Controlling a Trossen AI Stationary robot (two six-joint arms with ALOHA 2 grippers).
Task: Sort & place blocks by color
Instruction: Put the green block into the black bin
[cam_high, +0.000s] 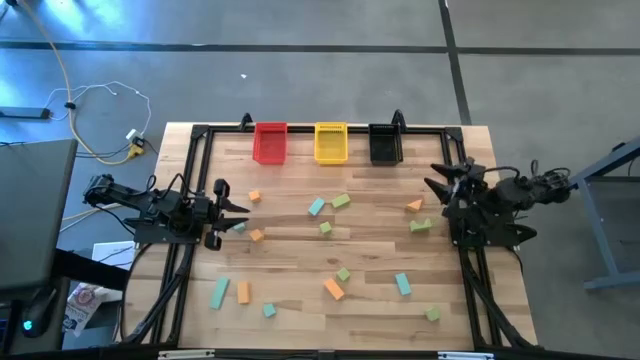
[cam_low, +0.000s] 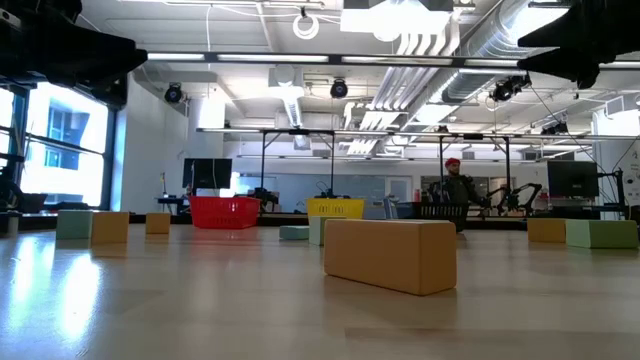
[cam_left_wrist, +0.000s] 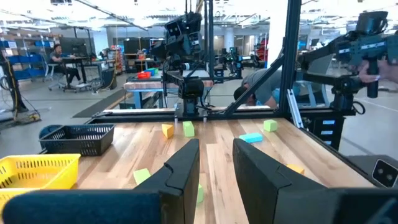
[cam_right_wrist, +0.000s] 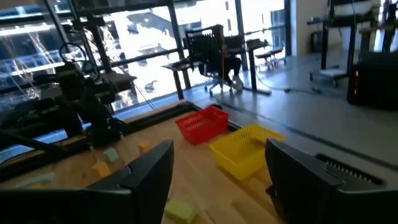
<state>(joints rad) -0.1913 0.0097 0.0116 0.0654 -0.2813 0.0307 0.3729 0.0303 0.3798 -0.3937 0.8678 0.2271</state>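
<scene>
Small orange, teal and light green blocks lie scattered flat on the wooden table: an orange bar (cam_high: 334, 289) near the middle front, a teal bar (cam_high: 219, 292), a green cube (cam_high: 325, 228), an orange piece (cam_high: 414, 205). In the low view the orange bar (cam_low: 390, 253) is nearest. My left gripper (cam_high: 243, 213) hovers at the table's left side, open, close to a teal block (cam_high: 237, 227) and an orange cube (cam_high: 257, 235). My right gripper (cam_high: 432, 177) hovers at the right side, partly open, near the orange piece. Both grippers hold nothing (cam_left_wrist: 216, 146) (cam_right_wrist: 219, 149).
Three bins stand in a row at the far edge: red (cam_high: 270, 142), yellow (cam_high: 331, 142), black (cam_high: 385, 143). A black frame (cam_high: 196, 150) runs around the table's edge. People show in the room behind (cam_low: 456, 182). Bare wood lies between the blocks.
</scene>
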